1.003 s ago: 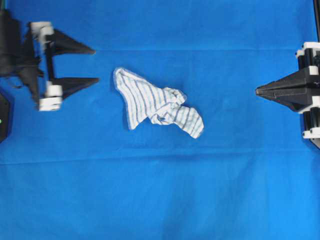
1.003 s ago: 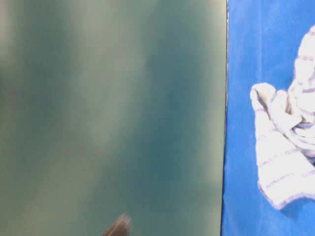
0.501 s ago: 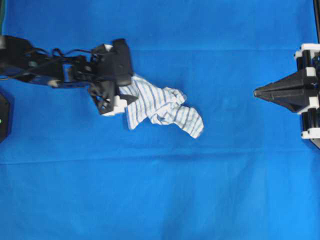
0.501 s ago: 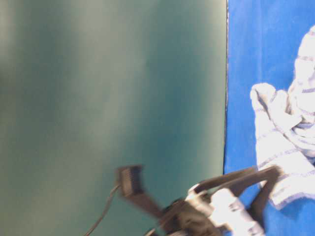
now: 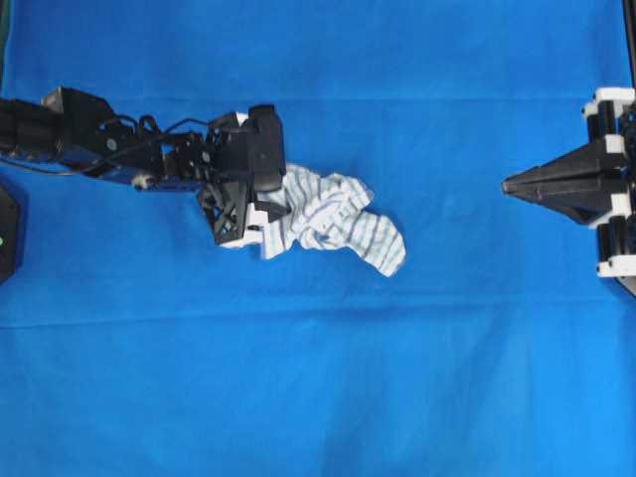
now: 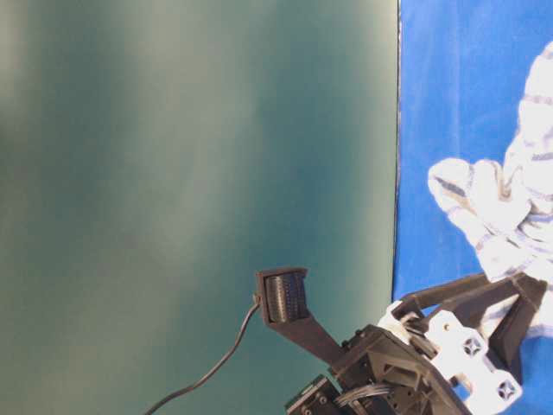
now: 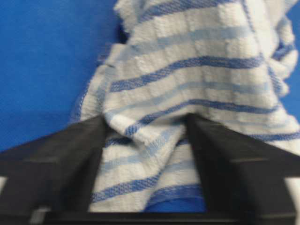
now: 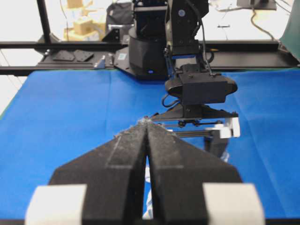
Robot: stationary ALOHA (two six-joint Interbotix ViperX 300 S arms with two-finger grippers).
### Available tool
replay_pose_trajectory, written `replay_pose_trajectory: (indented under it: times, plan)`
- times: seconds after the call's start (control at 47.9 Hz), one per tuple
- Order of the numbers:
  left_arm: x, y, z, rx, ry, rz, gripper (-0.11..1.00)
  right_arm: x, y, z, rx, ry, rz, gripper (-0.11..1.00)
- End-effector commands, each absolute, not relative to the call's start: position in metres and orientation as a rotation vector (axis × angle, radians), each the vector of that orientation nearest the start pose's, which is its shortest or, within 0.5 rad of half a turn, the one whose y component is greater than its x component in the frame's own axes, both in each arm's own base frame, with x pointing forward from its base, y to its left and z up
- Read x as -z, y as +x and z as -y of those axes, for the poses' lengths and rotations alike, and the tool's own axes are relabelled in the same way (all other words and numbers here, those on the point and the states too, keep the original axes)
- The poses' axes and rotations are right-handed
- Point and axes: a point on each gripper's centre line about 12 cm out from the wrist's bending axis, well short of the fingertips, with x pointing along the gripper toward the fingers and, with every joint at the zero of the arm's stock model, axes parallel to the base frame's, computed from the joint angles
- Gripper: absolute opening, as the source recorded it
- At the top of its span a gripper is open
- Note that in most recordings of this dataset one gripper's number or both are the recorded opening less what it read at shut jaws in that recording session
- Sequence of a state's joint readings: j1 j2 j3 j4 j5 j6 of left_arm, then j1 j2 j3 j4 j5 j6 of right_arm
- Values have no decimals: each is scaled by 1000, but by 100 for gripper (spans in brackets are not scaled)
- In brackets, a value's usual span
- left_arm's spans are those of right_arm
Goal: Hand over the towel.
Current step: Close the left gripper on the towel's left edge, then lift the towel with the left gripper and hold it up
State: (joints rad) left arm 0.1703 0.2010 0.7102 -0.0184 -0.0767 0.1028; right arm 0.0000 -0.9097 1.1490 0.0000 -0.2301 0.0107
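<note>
The towel, white with thin blue stripes, lies crumpled near the middle of the blue tablecloth. My left gripper reaches in from the left and has its fingers on both sides of the towel's left end. In the left wrist view the towel is bunched into a ridge between the two black fingers of that gripper. The table-level view shows the same gripper low against the towel. My right gripper sits at the right edge, shut and empty, pointing at the towel.
A dark green panel fills the left of the table-level view. The left arm's base and a black frame rail stand behind the table's far edge. A black object sits at the left border.
The left gripper has come from the left edge onto the towel's left end and narrowed on it. That end is now gathered into a bunch. The right gripper stayed put.
</note>
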Motion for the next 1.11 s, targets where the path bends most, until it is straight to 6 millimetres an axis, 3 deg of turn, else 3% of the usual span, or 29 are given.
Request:
replay_pose_trajectory:
  times: [0.0,0.104,0.167,0.418,0.543,0.648,0.856,1.086]
  plan:
    - [-99,379,-66,-127,15,-813,44,-294,212,0,-1,17,9,0]
    - [-115,378,-66,-126,27,-778,17,-294,212,0,-1,17,9,0]
    - [-128,378,-66,-129,29,-746,8,-295,212,0,-1,17,11,0]
    - [-224,363,-53,-121,47,-516,8,-297,212,0,-1,18,20,0]
    - [-276,345,-38,-93,64,-363,8,-296,212,0,-1,18,20,0]
    - [-307,327,-24,-62,73,-253,8,-296,212,0,-1,18,21,0]
    - [-329,299,-8,-25,68,-91,8,-297,213,0,-1,18,38,0]
    - [-330,297,-5,-17,54,-83,8,-292,218,0,0,26,40,0]
